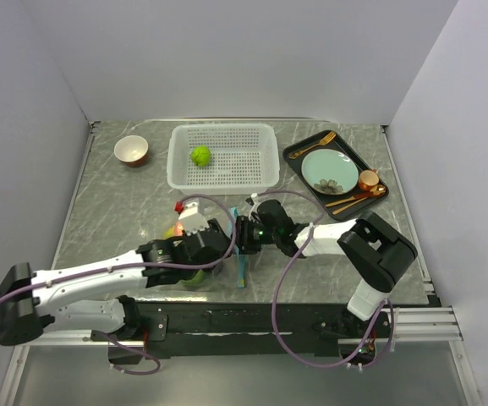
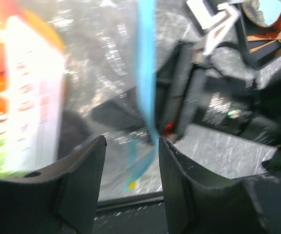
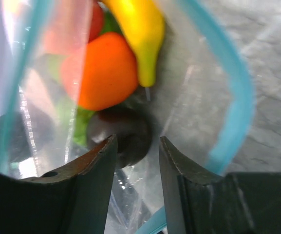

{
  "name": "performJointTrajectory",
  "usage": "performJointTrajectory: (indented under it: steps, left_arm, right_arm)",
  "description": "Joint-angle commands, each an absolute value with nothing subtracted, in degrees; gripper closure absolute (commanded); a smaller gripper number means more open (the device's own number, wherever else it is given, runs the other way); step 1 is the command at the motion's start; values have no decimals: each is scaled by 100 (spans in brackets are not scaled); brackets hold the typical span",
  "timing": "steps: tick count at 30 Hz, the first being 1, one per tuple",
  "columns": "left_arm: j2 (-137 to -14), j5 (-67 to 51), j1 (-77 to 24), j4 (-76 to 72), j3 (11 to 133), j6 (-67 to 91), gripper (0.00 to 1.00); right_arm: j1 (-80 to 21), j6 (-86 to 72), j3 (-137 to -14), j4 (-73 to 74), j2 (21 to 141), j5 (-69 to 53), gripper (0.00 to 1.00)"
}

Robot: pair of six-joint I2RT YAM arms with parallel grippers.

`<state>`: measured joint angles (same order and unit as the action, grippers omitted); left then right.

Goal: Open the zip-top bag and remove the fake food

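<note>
The left hand (image 2: pixel 131 146) has its 2 fingers set apart and clamps nothing. The teal zip strip (image 2: pixel 145 73) of the zip-top bag (image 2: pixel 101 58) hangs down through the gap between them, pinched by neither finger. Whether it brushes a finger cannot be told.

The right hand (image 3: pixel 138 144) is also spread, with its 2 fingers apart. Clear bag film lies between and just beyond them, and it is not gripped.

The bag lies on the table (image 1: pixel 108 211) between the 2 hands. Its body is on the left hand's side and its mouth is turned toward the right hand. In the top view the strip runs along the gap between the hands.

From the right hand the strip bows into a loop, so the mouth gapes. The fake food (image 3: pixel 106 73) sits inside, just past the fingertips: an orange piece, a yellow banana (image 3: pixel 138 29) with its tip pointing back toward the fingers, and a dark piece (image 3: pixel 123 134) nearest the hand.

A white label (image 2: pixel 33 97) with red print lies against the bag left of the left hand's fingers. It is too blurred to read.
</note>
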<state>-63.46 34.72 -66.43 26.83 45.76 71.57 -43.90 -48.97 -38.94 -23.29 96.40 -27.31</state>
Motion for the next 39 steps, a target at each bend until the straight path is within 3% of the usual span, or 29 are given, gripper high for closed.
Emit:
performJointTrajectory:
  steps: [1,5,11,17,31,39]
  left_arm:
    - [-5635,3472,-6618,3400,4080,7479,49]
    - [-5125,3445,-6609,3533,3674,7812,64]
    - [-5378,3437,-6382,3289,3419,7736,86]
    - [-5844,3287,-6082,2778,3208,7480,99]
    - [-6108,3006,-6047,2110,2830,7532,99]
    - [-6205,2865,-6047,1670,2681,7506,99]
  right_arm:
    - [-4421,-4948,-3832,-2751,9308,-2953,49]
    - [-4438,-4975,-3841,-2769,9334,-3041,48]
    - [-4526,-4914,-3867,-2742,9404,-3085,46]
    - [-4579,-4729,-3955,-2470,9352,-3067,41]
    - [-5010,-4377,-4438,-1626,9571,-2742,27]
    - [-5282,-4351,-4860,-1003,9677,-1882,21]
